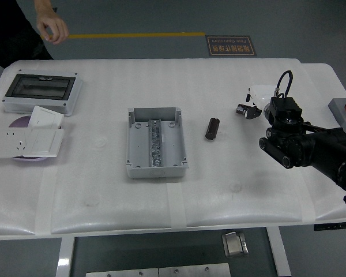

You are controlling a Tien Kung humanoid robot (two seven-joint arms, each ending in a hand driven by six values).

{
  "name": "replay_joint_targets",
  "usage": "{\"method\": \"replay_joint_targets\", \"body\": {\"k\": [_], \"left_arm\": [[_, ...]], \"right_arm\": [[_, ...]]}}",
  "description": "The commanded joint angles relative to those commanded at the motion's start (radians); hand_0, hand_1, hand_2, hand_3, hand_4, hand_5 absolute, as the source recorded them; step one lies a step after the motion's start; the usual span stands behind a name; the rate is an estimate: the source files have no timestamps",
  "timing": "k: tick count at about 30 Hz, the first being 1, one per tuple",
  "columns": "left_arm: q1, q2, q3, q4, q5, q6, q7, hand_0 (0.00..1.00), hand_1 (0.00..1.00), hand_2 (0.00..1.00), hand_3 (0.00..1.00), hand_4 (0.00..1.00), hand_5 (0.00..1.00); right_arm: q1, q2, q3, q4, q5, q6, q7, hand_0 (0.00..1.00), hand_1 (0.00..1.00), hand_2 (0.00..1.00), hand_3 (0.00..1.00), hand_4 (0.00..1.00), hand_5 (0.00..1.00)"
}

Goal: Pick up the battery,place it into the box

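The battery (212,128), a dark cylinder, lies on the white table a short way right of the box (155,142). That box is grey, open-topped and stands mid-table, with metal parts along its middle. My right hand (248,109) hovers to the right of the battery and apart from it, fingers relaxed and holding nothing. Its black forearm (303,144) comes in from the right edge. My left arm does not show.
A grey enclosure with a dark window (40,92) stands at the far left, with white socket plates (29,141) on a purple disc (16,122) in front of it. A grey block (342,112) sits at the right edge. A person's hand (53,29) hangs beyond the far-left corner.
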Motion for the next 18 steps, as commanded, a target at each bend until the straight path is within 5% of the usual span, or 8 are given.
{"method": "replay_joint_targets", "body": {"k": [18], "left_arm": [[-0.005,0.000,0.007,0.001,-0.001,-0.007,0.002,0.588,0.653,0.523,0.567,0.588,0.060]], "right_arm": [[-0.011,0.014,-0.016,-0.007,0.060,0.001,0.023,0.260,0.459,0.478,0.648,0.522,0.199]]}}
